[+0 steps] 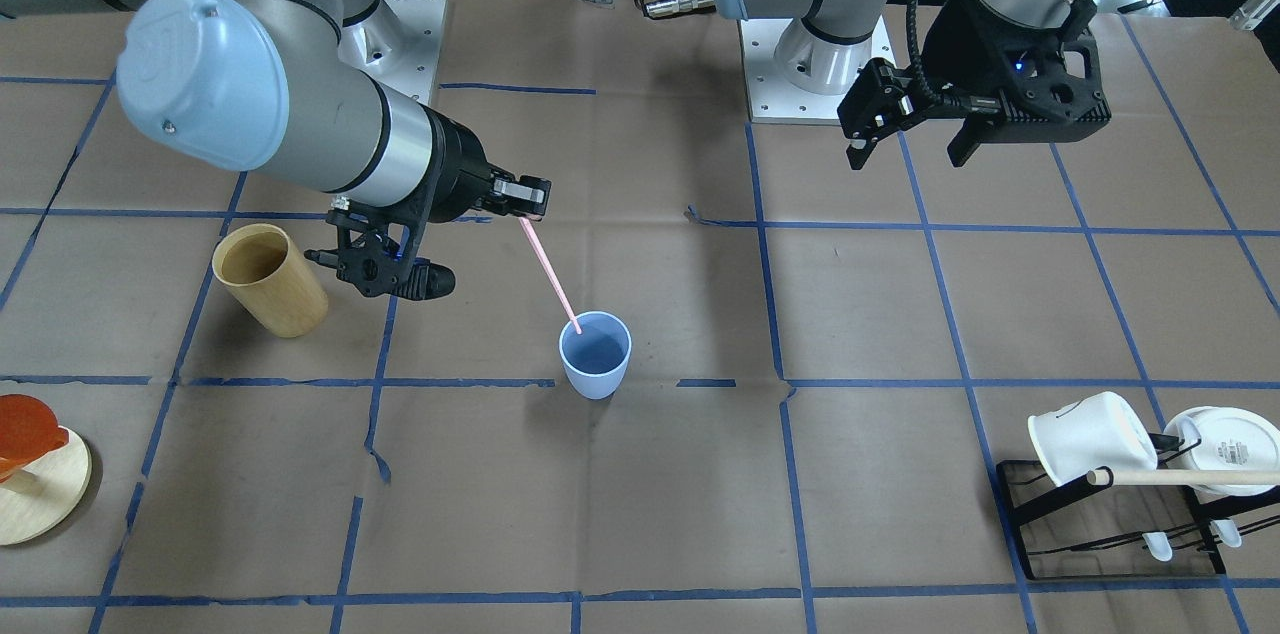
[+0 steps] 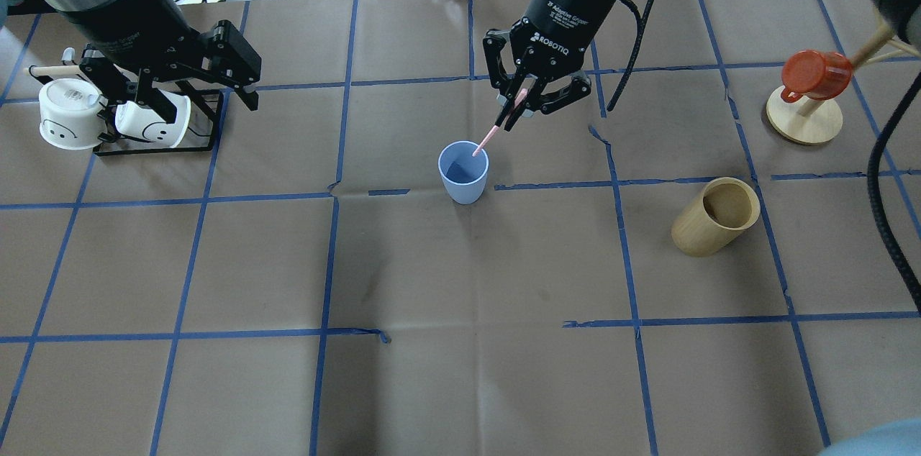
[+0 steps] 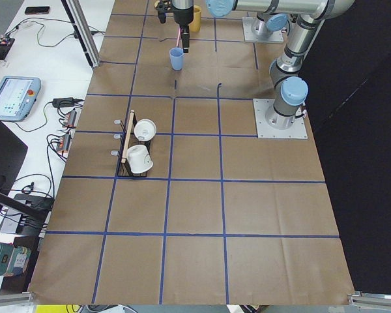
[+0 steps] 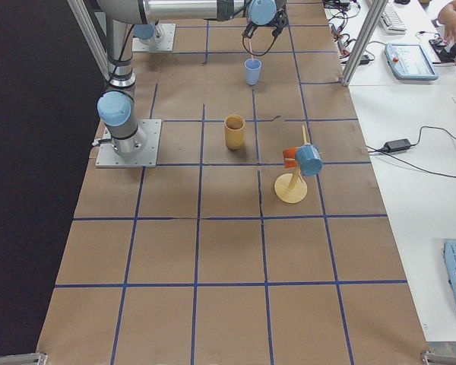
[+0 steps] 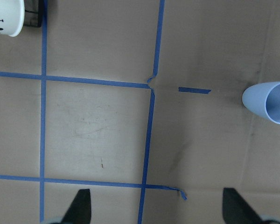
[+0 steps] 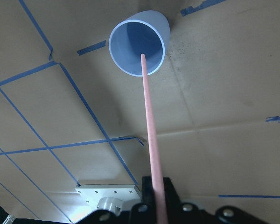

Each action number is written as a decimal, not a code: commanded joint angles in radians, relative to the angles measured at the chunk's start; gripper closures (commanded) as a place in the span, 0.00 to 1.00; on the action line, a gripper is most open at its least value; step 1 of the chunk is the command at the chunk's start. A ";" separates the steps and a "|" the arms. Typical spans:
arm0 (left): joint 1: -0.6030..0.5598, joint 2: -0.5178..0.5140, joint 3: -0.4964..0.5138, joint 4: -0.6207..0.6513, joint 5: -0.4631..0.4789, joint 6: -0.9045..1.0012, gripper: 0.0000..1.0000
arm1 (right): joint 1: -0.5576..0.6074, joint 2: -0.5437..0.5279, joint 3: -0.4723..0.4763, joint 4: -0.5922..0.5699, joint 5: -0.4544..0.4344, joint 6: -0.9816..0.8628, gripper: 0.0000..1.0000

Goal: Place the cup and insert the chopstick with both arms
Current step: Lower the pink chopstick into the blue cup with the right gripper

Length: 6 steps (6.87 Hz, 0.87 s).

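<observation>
The light blue cup [image 1: 595, 355] [image 2: 463, 172] stands upright near the table's middle. It also shows in the left wrist view [image 5: 271, 102] and the right wrist view [image 6: 139, 49]. My right gripper [image 1: 522, 204] [image 2: 519, 108] is shut on the top end of the pink chopstick [image 1: 550, 276] [image 2: 494, 132] [image 6: 150, 126]. The stick slants down, and its lower tip sits at the cup's mouth, over the opening. My left gripper [image 1: 910, 152] [image 2: 205, 102] [image 5: 158, 210] is open and empty, raised near the mug rack and well apart from the cup.
A tan wooden cup [image 1: 270, 280] [image 2: 716, 216] stands on my right side of the table. A black rack [image 2: 155, 149] holds white mugs [image 1: 1090, 434] and a beige rod [image 1: 1180, 477] on my left. A wooden stand [image 2: 804, 121] carries an orange cup [image 2: 814, 72].
</observation>
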 commanded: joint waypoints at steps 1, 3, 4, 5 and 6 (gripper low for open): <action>0.000 -0.004 0.000 0.001 -0.001 0.000 0.00 | 0.010 0.025 0.006 0.002 0.004 -0.007 0.92; 0.000 -0.010 0.002 0.001 -0.001 0.000 0.00 | 0.021 0.029 0.012 0.002 0.009 -0.005 0.92; 0.000 -0.011 0.002 0.003 -0.001 0.000 0.00 | 0.024 0.046 0.012 0.003 0.038 -0.005 0.92; 0.000 -0.011 0.002 0.003 -0.001 0.000 0.00 | 0.027 0.049 0.012 0.003 0.035 -0.005 0.92; 0.000 -0.008 0.003 0.003 -0.001 0.000 0.00 | 0.027 0.054 0.012 0.003 0.032 -0.008 0.91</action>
